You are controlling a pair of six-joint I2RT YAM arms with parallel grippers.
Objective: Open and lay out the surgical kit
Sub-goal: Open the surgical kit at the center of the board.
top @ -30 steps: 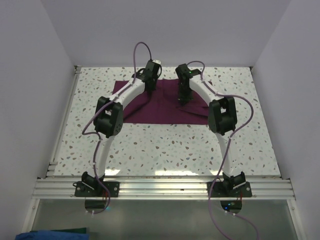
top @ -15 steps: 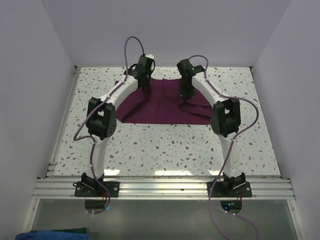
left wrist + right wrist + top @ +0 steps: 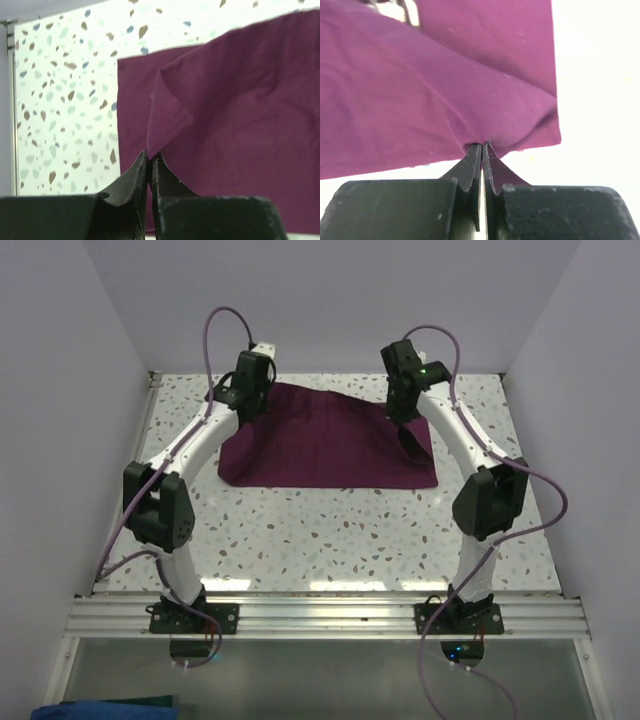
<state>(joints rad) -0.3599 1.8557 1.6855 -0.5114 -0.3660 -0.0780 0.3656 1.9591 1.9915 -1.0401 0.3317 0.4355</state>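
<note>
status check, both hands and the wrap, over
Left hand shut on plum cloth wrap corner. Right hand shut on its right-side fold. Wrap still partly folded, held up by both hands, nothing blocking.

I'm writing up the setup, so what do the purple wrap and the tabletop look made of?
The purple wrap looks like matte woven cloth: a fine weave shows at its folded corner and it creases softly. The tabletop looks like terrazzo or a speckled laminate, pale with scattered coloured chips, smooth; which one the pictures cannot settle.
</note>
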